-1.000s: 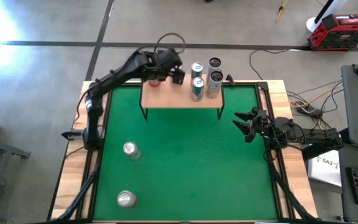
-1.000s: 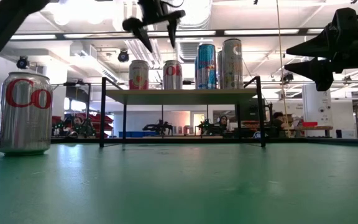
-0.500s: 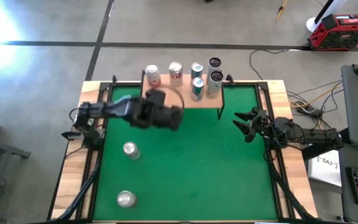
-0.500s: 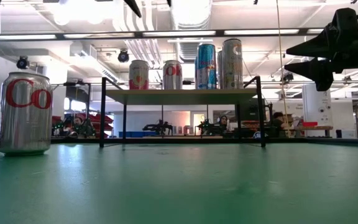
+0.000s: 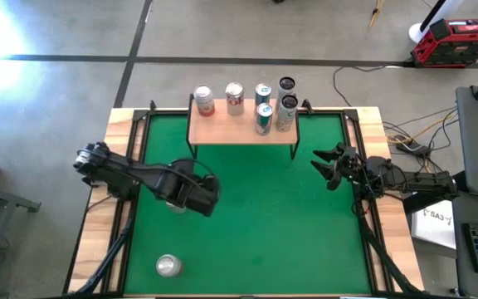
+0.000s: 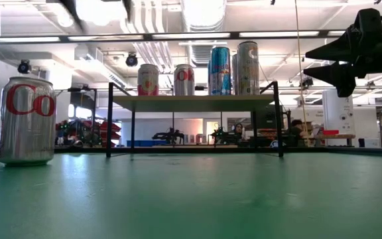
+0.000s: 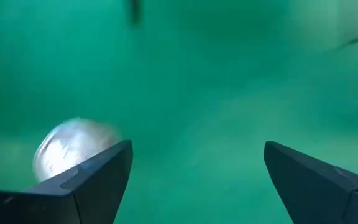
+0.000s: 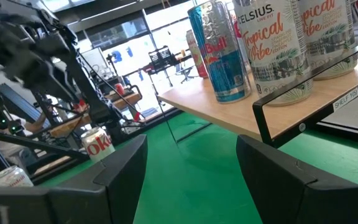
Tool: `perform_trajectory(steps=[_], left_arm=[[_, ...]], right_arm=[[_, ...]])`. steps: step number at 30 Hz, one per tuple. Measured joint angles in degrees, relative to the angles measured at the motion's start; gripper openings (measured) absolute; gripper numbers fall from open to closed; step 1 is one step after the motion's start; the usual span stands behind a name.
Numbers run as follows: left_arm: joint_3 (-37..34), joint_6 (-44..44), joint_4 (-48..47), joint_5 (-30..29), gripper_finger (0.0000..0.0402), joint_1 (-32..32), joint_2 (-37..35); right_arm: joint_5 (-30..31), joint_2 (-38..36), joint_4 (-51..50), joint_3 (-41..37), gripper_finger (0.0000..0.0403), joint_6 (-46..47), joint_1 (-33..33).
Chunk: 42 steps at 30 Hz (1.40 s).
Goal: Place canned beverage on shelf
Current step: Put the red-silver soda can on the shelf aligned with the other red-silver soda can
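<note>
Green surface (image 5: 264,224) holds shelf (image 5: 222,129) at far edge, six cans on it. Left tool (image 5: 202,198) spread, hovering over silver can (image 7: 64,149) near shelf's front-left. Right tool (image 5: 326,166) spread, empty, right of shelf.

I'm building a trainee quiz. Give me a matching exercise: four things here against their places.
1 light wooden shelf on black legs
2 lone silver can
3 left gripper
4 right gripper

A open, at green mat's right edge
B mat's front-left corner
C mat's far edge, bearing cans
D open, over another can

Pairs: 1-C, 2-B, 3-D, 4-A
</note>
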Motion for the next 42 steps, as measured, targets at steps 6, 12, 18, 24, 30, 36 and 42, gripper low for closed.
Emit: perform_trajectory(steps=[6,12,18,24,30,36,42], left_arm=[[-8.75,-15.33,-0.01,10.23,0.0347,-0.81,-2.68],[-11.62,-32.82,0.11,11.43,0.0347,-3.83,-3.43],[-14.70,-48.64,0.06,14.30,0.0347,-5.29,-3.30],[-19.71,-57.89,0.07,16.22,0.0347,-5.19,-3.62],[-23.02,-59.64,1.68,16.28,0.0347,-4.49,-6.13],[-28.75,-59.71,6.91,16.40,0.0347,-3.29,-7.88],[-31.01,-58.97,9.00,15.17,0.0347,-2.17,-9.18]], right_arm=[[0.00,0.00,0.00,0.00,0.0238,0.00,0.00],[0.00,0.00,0.00,0.02,0.0238,0.00,0.02],[0.00,0.00,0.00,0.01,0.0238,-0.01,0.00],[0.00,0.00,0.00,0.00,0.0238,0.00,0.02],[0.00,0.00,0.00,0.01,0.0238,-0.01,0.01],[0.00,0.00,0.00,0.01,0.0238,-0.01,0.00],[0.00,0.00,0.00,0.01,0.0238,-0.01,0.02]])
